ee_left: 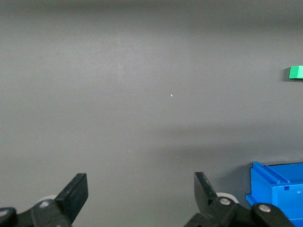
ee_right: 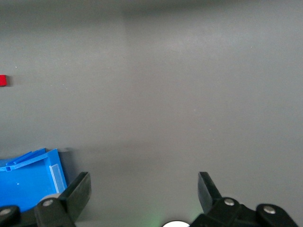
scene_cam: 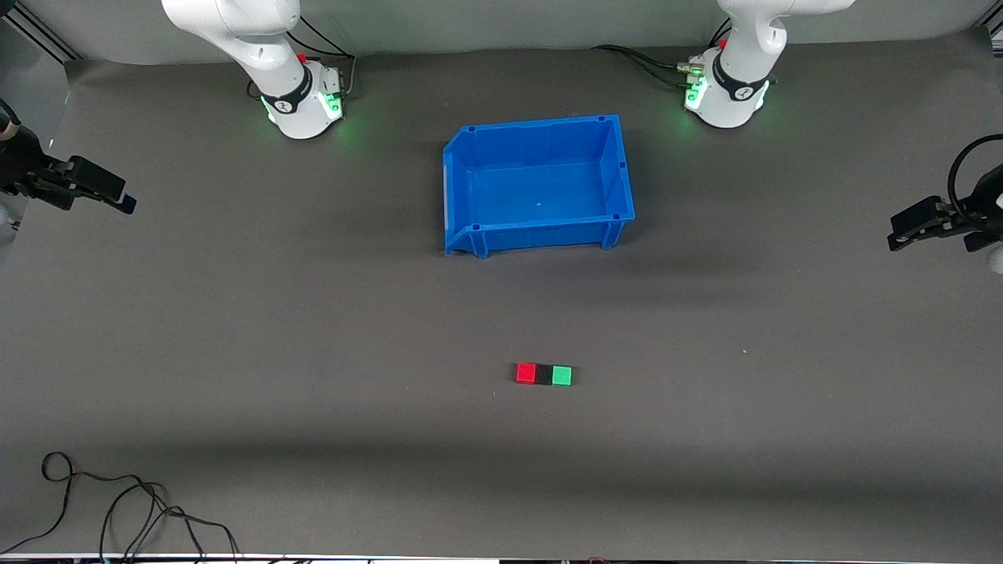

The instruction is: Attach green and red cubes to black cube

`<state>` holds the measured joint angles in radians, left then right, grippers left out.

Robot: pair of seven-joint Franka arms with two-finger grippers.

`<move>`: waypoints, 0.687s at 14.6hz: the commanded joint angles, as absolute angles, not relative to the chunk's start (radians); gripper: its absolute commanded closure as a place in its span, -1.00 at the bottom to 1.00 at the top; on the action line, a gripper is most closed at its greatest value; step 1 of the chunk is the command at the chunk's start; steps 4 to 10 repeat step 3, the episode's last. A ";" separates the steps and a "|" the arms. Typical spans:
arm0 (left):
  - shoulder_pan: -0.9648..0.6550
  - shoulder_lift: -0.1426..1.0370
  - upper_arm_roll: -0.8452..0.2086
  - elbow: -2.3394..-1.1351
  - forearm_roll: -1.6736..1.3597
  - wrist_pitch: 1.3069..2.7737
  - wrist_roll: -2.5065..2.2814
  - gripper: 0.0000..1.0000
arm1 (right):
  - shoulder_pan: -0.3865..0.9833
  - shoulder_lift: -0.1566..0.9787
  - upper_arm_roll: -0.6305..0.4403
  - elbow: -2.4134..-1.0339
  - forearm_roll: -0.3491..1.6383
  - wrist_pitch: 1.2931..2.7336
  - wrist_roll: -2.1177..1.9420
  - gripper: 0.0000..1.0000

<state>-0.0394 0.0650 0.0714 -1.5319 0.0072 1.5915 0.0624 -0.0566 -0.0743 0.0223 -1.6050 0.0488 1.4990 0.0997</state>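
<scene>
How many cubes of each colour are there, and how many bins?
Red cube: 1
Black cube: 1
Green cube: 1
Blue bin: 1
Total: 4

Both arms wait, drawn back to their own desk ends. Left gripper (scene_cam: 901, 233) and right gripper (scene_cam: 117, 200) hover over bare desk, jaws spread wide, empty.

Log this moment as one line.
red cube | black cube | green cube joined in row | left tool open | right tool open
</scene>
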 commanded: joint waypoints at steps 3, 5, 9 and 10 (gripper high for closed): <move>-0.044 0.074 0.075 -1.508 0.003 1.589 0.071 -1.00 | -0.048 -0.080 0.018 -1.601 0.041 1.502 0.074 -1.00; -0.044 0.074 0.075 -1.508 0.003 1.589 0.071 -1.00 | -0.048 -0.080 0.018 -1.601 0.041 1.502 0.074 -1.00; -0.044 0.074 0.075 -1.508 0.003 1.589 0.071 -1.00 | -0.048 -0.080 0.018 -1.601 0.041 1.502 0.074 -1.00; -0.044 0.074 0.075 -1.508 0.003 1.589 0.071 -1.00 | -0.048 -0.080 0.018 -1.601 0.041 1.502 0.074 -1.00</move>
